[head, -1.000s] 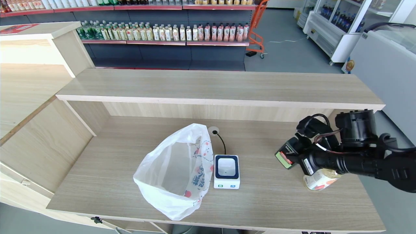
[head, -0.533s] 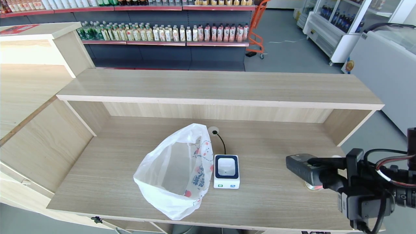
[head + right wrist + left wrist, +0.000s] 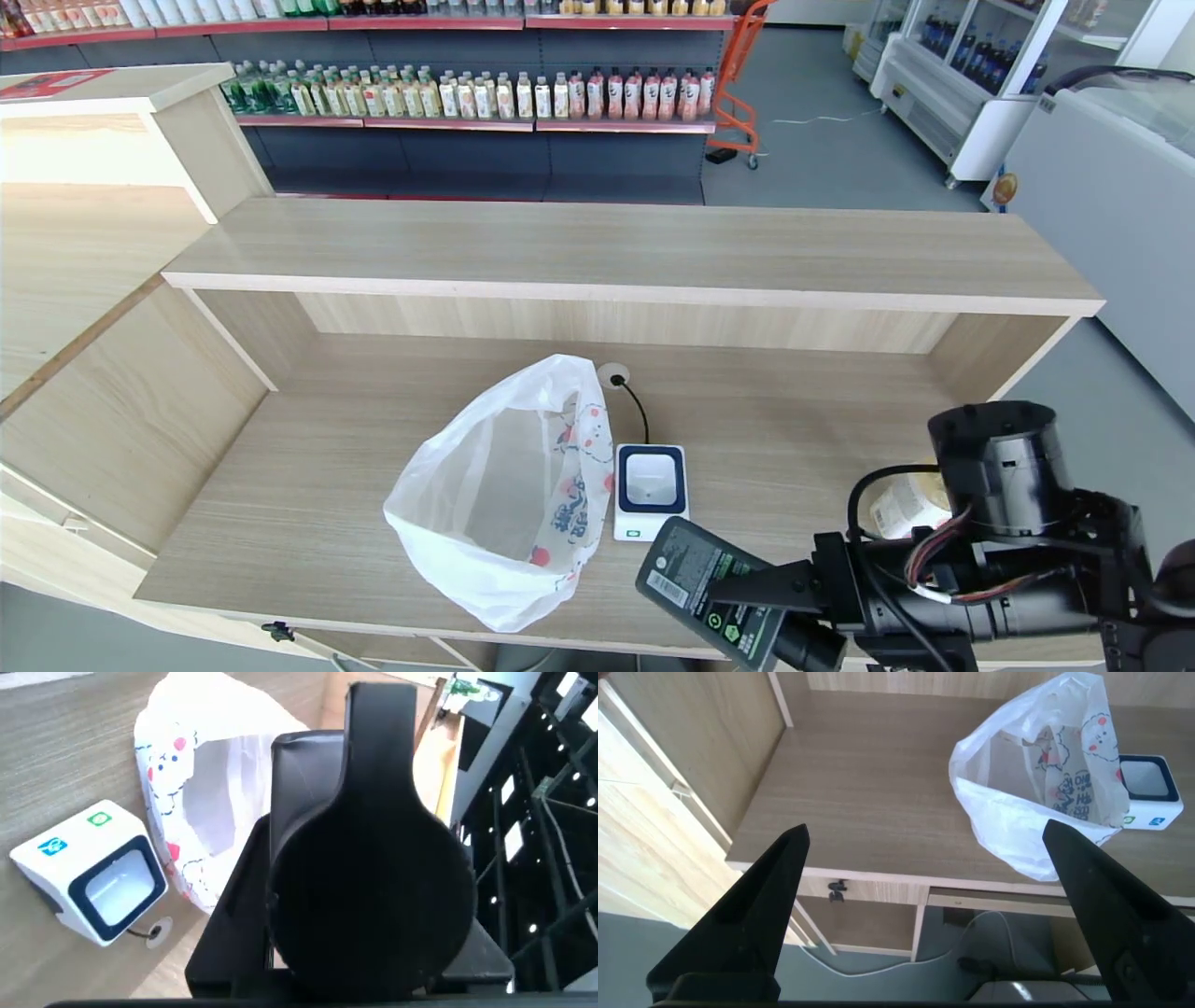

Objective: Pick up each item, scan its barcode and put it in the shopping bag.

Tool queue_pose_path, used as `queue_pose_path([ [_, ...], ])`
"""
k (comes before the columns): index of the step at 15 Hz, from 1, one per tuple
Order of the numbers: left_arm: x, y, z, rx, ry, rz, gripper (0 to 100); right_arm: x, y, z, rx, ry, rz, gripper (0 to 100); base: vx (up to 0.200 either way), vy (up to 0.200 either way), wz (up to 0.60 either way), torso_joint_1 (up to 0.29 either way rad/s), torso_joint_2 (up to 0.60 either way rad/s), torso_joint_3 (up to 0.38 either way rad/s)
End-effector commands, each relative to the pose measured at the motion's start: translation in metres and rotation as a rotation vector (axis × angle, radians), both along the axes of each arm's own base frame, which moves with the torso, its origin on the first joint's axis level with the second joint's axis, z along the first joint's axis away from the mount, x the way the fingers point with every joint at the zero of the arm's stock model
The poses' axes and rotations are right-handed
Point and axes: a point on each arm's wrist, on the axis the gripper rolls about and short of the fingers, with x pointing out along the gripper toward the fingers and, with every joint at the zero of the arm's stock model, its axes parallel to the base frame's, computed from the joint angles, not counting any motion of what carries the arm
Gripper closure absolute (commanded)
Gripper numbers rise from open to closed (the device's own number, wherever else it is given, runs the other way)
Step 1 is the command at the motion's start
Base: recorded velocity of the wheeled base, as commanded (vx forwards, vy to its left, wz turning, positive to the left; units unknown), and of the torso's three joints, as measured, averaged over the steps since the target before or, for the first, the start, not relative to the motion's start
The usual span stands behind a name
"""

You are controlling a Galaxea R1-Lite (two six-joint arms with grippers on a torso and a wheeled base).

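Observation:
My right gripper (image 3: 758, 592) is shut on a flat black pack (image 3: 702, 586), holding it high over the counter's front edge, just right of and in front of the white scanner (image 3: 651, 491). The pack's labelled face with its barcode is turned up. The white shopping bag (image 3: 495, 504) stands open to the left of the scanner, touching it. In the right wrist view the black pack (image 3: 304, 779) sits close above the bag (image 3: 215, 784) and scanner (image 3: 98, 873). My left gripper (image 3: 934, 915) hangs open off the counter's front left, with the bag (image 3: 1046, 784) beyond it.
A pale round tub (image 3: 904, 505) stands on the wooden counter (image 3: 308, 485) behind my right arm. A black cable (image 3: 637, 407) runs from the scanner to a hole in the counter. A raised shelf (image 3: 616, 252) walls the back, and side panels close both ends.
My right arm has swung from the counter's right end down and left to the front edge near the scanner, carrying the black pack. The tub stayed on the counter.

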Motion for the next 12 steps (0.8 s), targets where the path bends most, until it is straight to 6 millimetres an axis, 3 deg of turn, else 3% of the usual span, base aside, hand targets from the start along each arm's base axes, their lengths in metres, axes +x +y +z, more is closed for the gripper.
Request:
queue_pose_path([
  [1,0.0,0.0,0.0,0.0,0.0,0.001,0,0.0,0.024,-0.02,-0.021,0.027,0.079,100,0.0,0.0,0.0,0.0,0.0,0.0],
  [4,0.0,0.0,0.0,0.0,0.0,0.001,0,-0.003,0.039,-0.023,0.006,-0.013,0.134,100,0.0,0.0,0.0,0.0,0.0,0.0],
  [12,0.0,0.0,0.0,0.0,0.0,0.001,0,0.005,0.048,0.001,0.161,-0.219,0.134,100,0.0,0.0,0.0,0.0,0.0,0.0],
])
